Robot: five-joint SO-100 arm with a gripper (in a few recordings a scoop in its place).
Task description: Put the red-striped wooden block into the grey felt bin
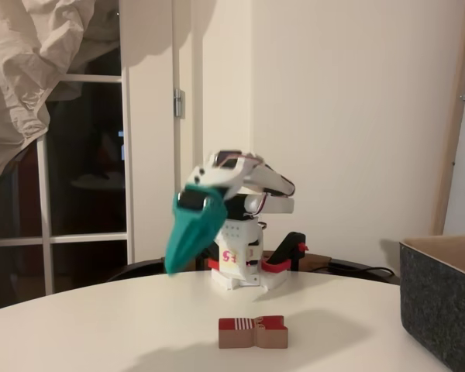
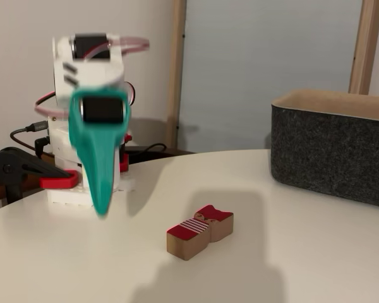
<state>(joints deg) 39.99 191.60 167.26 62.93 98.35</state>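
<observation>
Surface [image 1: 101, 325]: a white round top carrying all items. It is smooth, so a small piece on it may slide if pushed from one side.

Grey felt bin [image 2: 331, 154]: a large dark grey box with thick straight walls and a tan lining. In a fixed view it stands at the right, far from the camera; in the other fixed view [image 1: 442, 298] it shows as a corner at the right edge. The walls look soft but self-supporting, and the wide open top should give a generous drop zone.

Arm and tool [image 1: 173, 263]: white arm on a base at the far side of the surface, with teal fingers pointing down and to the left. The tool hangs above the surface, well apart from the block and holding nothing. The fingers read as one blurred tapering shape in both fixed views [image 2: 101, 205]; no gap stands between them.

Red-striped wooden block [image 2: 200, 231]: a small flat light-brown piece lying flat on the surface, near the camera and left of the bin, apart from both bin and tool. It is judged to be light, rigid and not fragile. The sides look smooth, so a firm squeeze is advised. The notched waist in the middle is the narrowest section and the likely best place to grip.

View differences: one fixed view shows the bin's full front wall, its rim and the block's striped top. The other [image 1: 253, 332] shows the block's side profile, a window and a crumpled sheet at the far left.
</observation>
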